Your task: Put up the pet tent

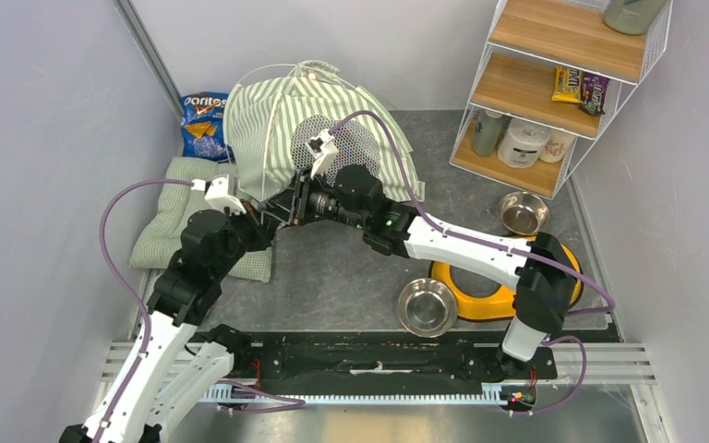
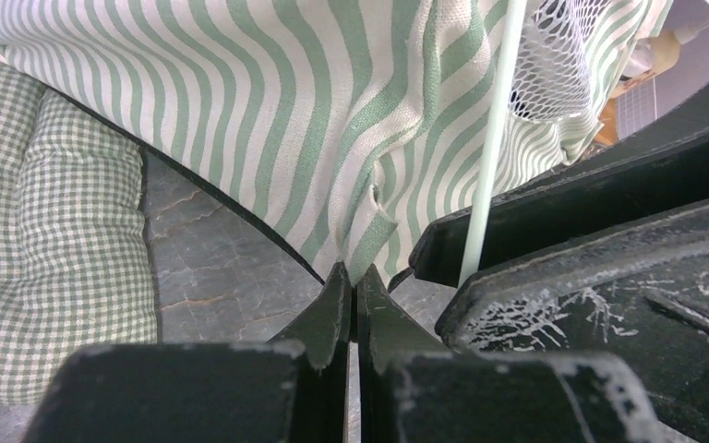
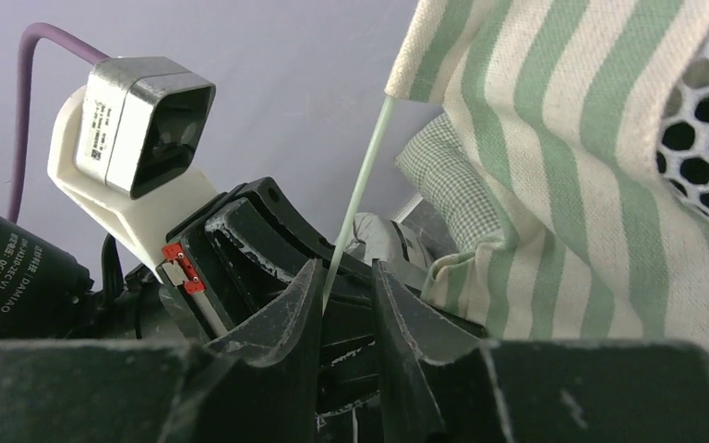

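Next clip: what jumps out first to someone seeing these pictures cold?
The green-and-white striped pet tent dominates, domed at the back left of the table, with a checked cushion at its left. Both arms meet at its front edge: the left gripper is pinched shut on the hem, and the right gripper has its jaws open around a thin white pole.

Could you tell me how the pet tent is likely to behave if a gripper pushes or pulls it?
The pet tent will probably feel light and floppy, since its striped fabric hangs in loose folds. Its thin pole looks springy, so it may bend and flick back rather than stay put.
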Action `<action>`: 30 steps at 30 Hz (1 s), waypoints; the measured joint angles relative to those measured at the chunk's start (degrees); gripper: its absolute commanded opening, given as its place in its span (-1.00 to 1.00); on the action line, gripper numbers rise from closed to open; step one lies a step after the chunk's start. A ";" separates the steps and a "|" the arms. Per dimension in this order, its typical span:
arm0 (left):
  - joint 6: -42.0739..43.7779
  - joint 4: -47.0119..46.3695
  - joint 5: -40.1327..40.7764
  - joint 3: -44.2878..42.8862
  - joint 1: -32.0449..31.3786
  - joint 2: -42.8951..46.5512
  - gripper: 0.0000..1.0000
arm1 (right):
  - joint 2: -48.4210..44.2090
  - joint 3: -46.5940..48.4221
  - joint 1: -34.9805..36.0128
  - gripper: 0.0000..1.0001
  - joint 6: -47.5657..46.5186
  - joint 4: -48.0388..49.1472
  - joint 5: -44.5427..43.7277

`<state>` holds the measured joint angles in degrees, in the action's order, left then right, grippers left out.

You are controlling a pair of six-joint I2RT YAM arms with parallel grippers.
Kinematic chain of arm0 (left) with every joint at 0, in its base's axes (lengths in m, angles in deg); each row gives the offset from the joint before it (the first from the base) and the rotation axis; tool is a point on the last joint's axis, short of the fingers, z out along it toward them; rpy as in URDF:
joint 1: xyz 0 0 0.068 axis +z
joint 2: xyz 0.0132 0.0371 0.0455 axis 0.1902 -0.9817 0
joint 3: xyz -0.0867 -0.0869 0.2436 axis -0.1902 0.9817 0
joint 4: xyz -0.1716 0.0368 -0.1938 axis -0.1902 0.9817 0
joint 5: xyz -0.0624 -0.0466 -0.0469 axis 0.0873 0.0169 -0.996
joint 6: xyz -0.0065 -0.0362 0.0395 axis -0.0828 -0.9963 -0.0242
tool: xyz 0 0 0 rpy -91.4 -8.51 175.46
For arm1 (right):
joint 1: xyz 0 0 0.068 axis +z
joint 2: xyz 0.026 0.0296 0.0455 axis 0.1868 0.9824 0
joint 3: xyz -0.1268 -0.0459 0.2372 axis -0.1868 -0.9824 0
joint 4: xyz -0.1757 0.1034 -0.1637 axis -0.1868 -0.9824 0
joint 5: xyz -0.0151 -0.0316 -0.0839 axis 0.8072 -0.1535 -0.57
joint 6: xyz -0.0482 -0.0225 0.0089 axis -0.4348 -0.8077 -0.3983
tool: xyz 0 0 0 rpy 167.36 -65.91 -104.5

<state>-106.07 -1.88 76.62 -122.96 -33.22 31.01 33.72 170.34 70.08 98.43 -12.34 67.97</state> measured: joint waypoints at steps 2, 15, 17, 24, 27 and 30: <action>0.13 -0.22 0.13 0.02 0.00 0.70 -0.96 | 0.48 1.18 0.00 -0.37 -0.28 -0.68 0.74; 2.78 -1.77 -1.11 2.78 0.26 3.13 -0.96 | 4.20 6.36 0.15 -1.00 0.31 -3.45 2.58; 2.89 -1.77 -1.07 2.89 0.28 3.23 -0.96 | 4.20 6.32 0.15 -1.00 0.52 -3.48 2.03; 3.74 -3.21 -2.10 5.66 0.26 6.69 -0.96 | 3.04 1.70 0.20 -1.00 0.70 1.66 -1.29; 4.79 -4.63 -2.62 7.80 0.26 9.31 -0.96 | 2.58 0.31 0.20 -1.00 0.59 3.91 -3.21; 6.03 -6.10 -3.26 9.97 0.26 11.69 -0.96 | 2.43 0.24 0.20 -1.00 0.22 6.34 -5.27</action>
<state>-100.03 -7.97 73.36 -113.00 -32.96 42.70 36.14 170.58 70.27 98.64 -6.01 62.70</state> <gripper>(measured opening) 0.041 0.011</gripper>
